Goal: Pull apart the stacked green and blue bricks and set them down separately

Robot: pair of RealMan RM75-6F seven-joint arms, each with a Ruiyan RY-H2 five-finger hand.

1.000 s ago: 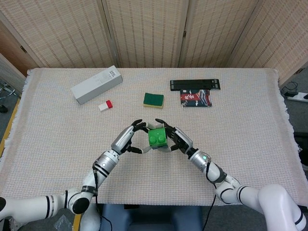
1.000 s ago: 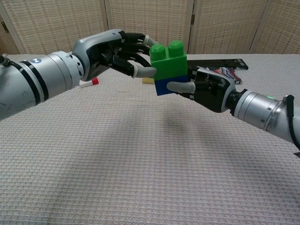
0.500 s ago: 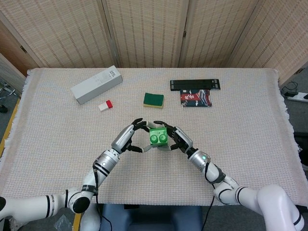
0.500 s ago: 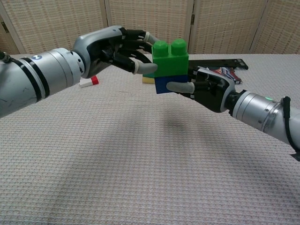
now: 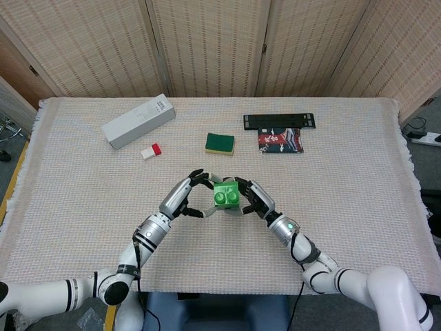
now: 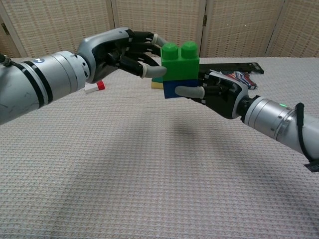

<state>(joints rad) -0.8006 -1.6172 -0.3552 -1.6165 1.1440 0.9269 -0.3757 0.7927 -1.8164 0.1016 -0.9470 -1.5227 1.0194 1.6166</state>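
Note:
The green brick (image 6: 180,61) sits stacked on the blue brick (image 6: 175,88), and both are held in the air above the table's middle. My left hand (image 6: 118,52) reaches in from the left, with fingers over the green brick's top edge and the thumb against its left side. From the right, my right hand (image 6: 222,94) grips the blue brick, thumb across its front face. In the head view only the green brick (image 5: 226,194) shows, between the left hand (image 5: 182,197) and the right hand (image 5: 255,198); the blue brick is hidden beneath it.
A white box (image 5: 138,121) and a small red-and-white block (image 5: 151,151) lie at the back left. A green and yellow sponge (image 5: 220,143) lies behind the hands. At the back right are a black bar (image 5: 279,121) and a printed packet (image 5: 280,141).
The stack has turned from a slight tilt to level and shifted a little. My left hand has stayed in place and its fingers have settled on the green brick.

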